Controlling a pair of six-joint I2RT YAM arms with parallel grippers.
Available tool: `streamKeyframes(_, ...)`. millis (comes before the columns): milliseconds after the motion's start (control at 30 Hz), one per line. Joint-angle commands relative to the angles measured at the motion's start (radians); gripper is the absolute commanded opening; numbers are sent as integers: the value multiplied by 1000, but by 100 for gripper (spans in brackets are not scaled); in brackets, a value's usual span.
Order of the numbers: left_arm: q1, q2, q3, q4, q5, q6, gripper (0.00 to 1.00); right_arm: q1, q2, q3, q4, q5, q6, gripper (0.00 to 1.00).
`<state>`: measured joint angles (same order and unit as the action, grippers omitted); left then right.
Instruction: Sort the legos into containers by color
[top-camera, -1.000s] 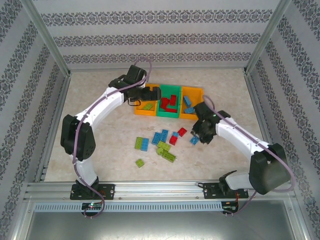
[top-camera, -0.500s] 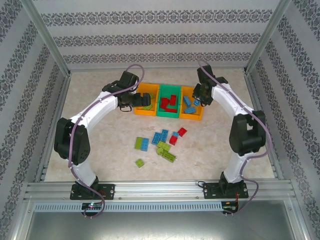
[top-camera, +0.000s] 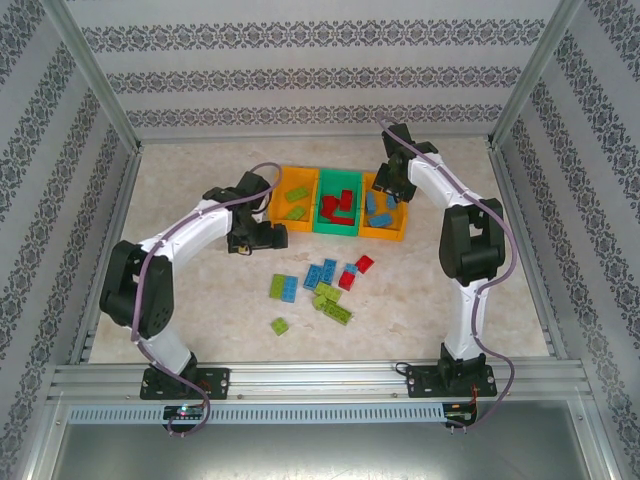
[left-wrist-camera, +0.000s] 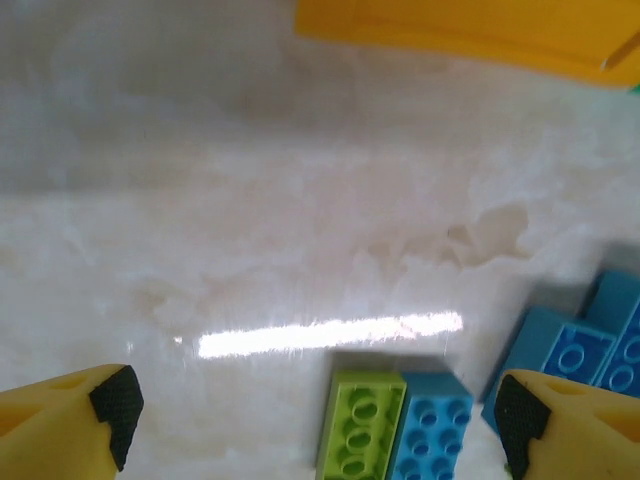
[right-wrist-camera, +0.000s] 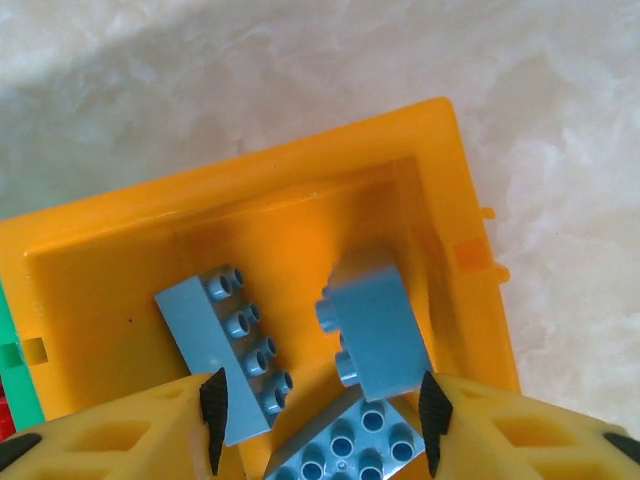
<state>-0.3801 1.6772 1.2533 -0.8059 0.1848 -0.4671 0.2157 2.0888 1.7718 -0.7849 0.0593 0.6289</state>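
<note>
Three bins stand in a row at the back: a left orange bin (top-camera: 290, 228) with green legos (top-camera: 297, 193), a green bin (top-camera: 335, 233) with red legos (top-camera: 340, 205), and a right orange bin (top-camera: 388, 236) with blue legos (top-camera: 378, 215). My right gripper (top-camera: 388, 188) hangs open over the right orange bin (right-wrist-camera: 300, 200); a small blue brick (right-wrist-camera: 378, 335) lies free just beyond the right gripper (right-wrist-camera: 322, 420), beside a long blue brick (right-wrist-camera: 225, 340). My left gripper (top-camera: 258, 238) is open and low over the table. A green brick (left-wrist-camera: 360, 430) beside a blue brick (left-wrist-camera: 432, 430) lies on the table near the left gripper (left-wrist-camera: 318, 425).
Loose bricks lie scattered mid-table: green (top-camera: 283, 288), blue (top-camera: 320, 272), red (top-camera: 364, 263), another red (top-camera: 346, 280), green (top-camera: 335, 312) and a lone green one (top-camera: 279, 326). More blue bricks (left-wrist-camera: 575, 350) lie near my left gripper's right finger (left-wrist-camera: 520, 425). Patterned walls and metal posts enclose the table.
The right arm swung from the pile up to the right orange bin and its jaws opened, leaving a blue brick there. The left arm drew back from the left orange bin toward the table.
</note>
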Motion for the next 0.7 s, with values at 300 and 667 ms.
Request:
streamKeyframes(300,-121,-154,-132,-121,112,-73,81,3,-79,-26,34,-56,-25,74)
streamKeyframes(667,-261,-234,-233,-177,159,-513,83,-38,-104,-42,49,-92,-34,78)
